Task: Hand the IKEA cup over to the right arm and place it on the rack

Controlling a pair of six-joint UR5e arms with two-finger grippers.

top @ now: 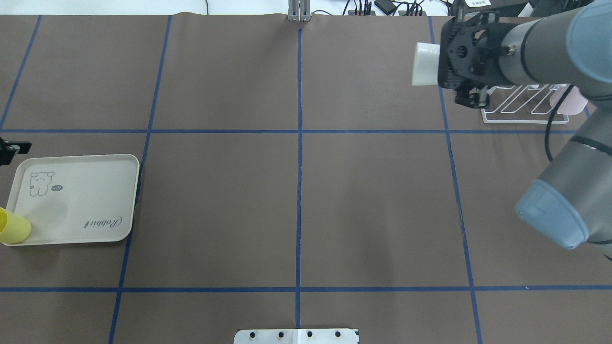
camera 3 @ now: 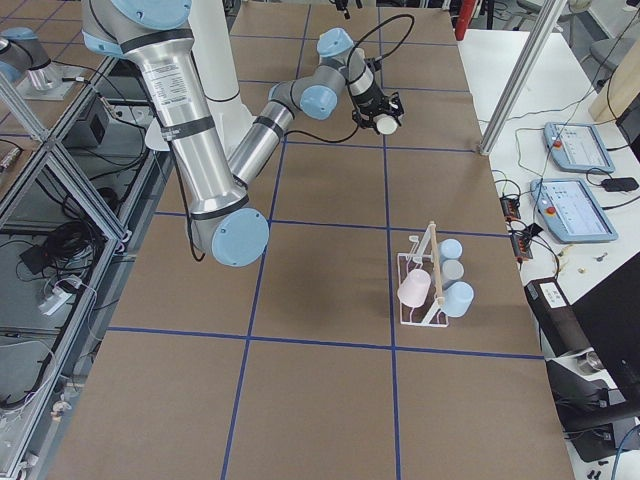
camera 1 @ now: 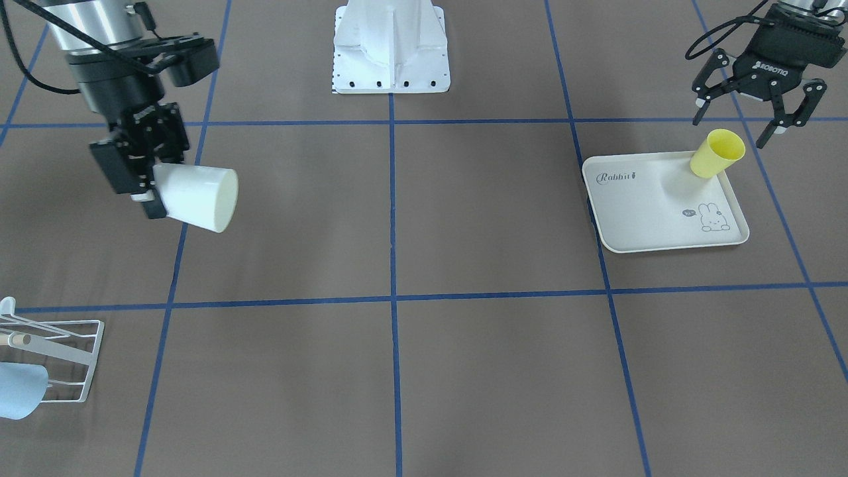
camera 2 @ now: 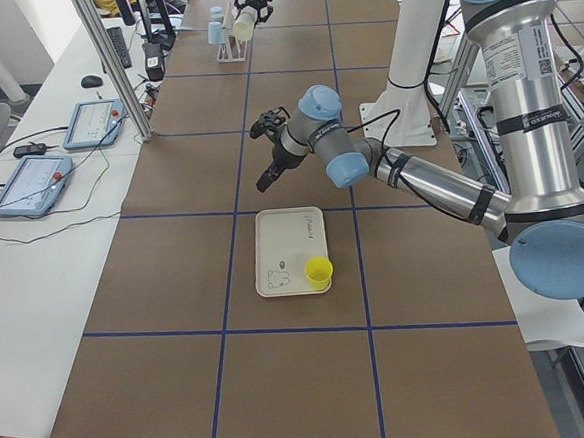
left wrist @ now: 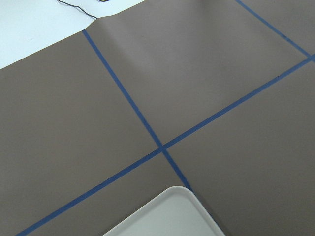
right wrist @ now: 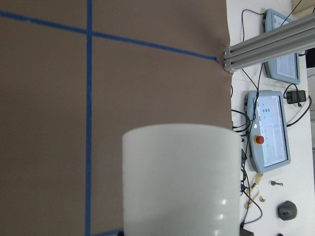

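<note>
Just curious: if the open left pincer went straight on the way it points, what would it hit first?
Probably the tray, whose corner shows just ahead in the left wrist view; depth is unclear, so possibly bare table.

You see a white cup [camera 1: 199, 197], a yellow cup [camera 1: 717, 154], a cream rabbit-print tray [camera 1: 636, 212], a white rack [camera 1: 101, 344] and a brown, blue-gridded table [camera 1: 464, 232].

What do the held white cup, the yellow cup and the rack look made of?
White cup: probably plastic, opaque, faint sheen.
Yellow cup: probably plastic too, even matte colour.
Rack: thin white-coated wire, likely metal, with a pale wood-look rod.
</note>
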